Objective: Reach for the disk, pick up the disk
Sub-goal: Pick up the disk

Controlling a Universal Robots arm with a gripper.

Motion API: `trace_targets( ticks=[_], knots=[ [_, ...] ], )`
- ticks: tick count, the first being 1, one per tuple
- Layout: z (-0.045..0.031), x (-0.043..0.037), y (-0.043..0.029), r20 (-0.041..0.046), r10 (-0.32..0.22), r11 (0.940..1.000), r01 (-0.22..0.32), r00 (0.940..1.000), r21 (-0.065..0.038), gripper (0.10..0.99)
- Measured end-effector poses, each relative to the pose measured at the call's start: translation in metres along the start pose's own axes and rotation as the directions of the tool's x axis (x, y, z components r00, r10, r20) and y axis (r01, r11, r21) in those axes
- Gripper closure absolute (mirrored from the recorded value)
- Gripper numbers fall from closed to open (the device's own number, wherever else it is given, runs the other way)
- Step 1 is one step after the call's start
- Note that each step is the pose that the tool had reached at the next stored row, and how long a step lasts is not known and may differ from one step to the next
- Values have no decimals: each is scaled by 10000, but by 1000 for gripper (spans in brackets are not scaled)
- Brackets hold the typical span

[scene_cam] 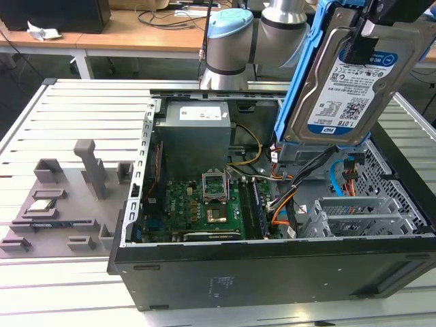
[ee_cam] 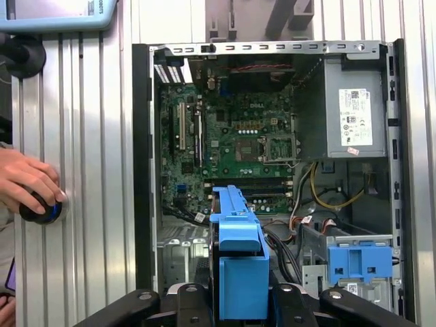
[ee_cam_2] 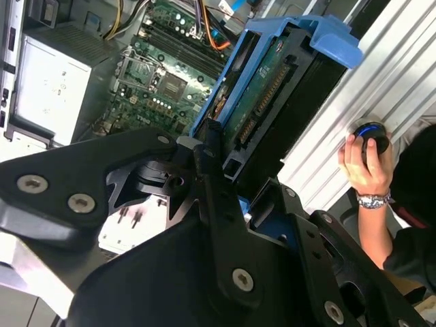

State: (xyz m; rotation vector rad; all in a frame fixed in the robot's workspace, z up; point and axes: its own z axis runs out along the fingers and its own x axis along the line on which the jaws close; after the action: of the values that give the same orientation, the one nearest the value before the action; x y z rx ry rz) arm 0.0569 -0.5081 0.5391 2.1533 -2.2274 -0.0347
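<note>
The disk (scene_cam: 344, 85), a silver-grey hard drive with a white-and-blue label and blue plastic rails, hangs tilted on edge above the right side of the open computer case (scene_cam: 272, 272). My gripper (scene_cam: 368, 30) is shut on its upper end, at the exterior view's top right. In the first wrist view the disk's blue rail (ee_cam: 238, 252) sits between the black fingers of the gripper (ee_cam: 238, 303). The second wrist view shows the disk (ee_cam_2: 272, 88) edge-on, green circuit board side visible, held by the gripper (ee_cam_2: 211, 160) well above the motherboard.
Inside the case lie the motherboard (scene_cam: 204, 204), a grey power supply (scene_cam: 197, 136), loose cables and a metal drive cage (scene_cam: 354, 214). A blue latch (ee_cam: 360, 262) sits on the cage. Grey fixtures (scene_cam: 68, 197) stand on the slatted table. A person's hand (ee_cam: 27, 180) rests on a knob.
</note>
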Motion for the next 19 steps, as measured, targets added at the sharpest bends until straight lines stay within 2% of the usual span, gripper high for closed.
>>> trace_targets(
  ticks=[5, 11, 13, 17, 18, 19],
  knots=[
    [1, 52, -2, 0, 0, 10000, 0, 10000, 0, 722],
    [7, 202, -7, -2, 1, 10000, -1, 10000, 0, 722],
    [12, 209, -20, -1, -1, 10000, 1, 10000, 0, 722],
    [11, 207, -91, -21, 2, 10000, -1, 10000, 0, 722],
    [13, 205, -148, -27, 0, 10000, 0, 10000, 1, 722],
    [14, 205, -168, -31, 1, 10000, -1, 10000, 0, 722]
  ],
)
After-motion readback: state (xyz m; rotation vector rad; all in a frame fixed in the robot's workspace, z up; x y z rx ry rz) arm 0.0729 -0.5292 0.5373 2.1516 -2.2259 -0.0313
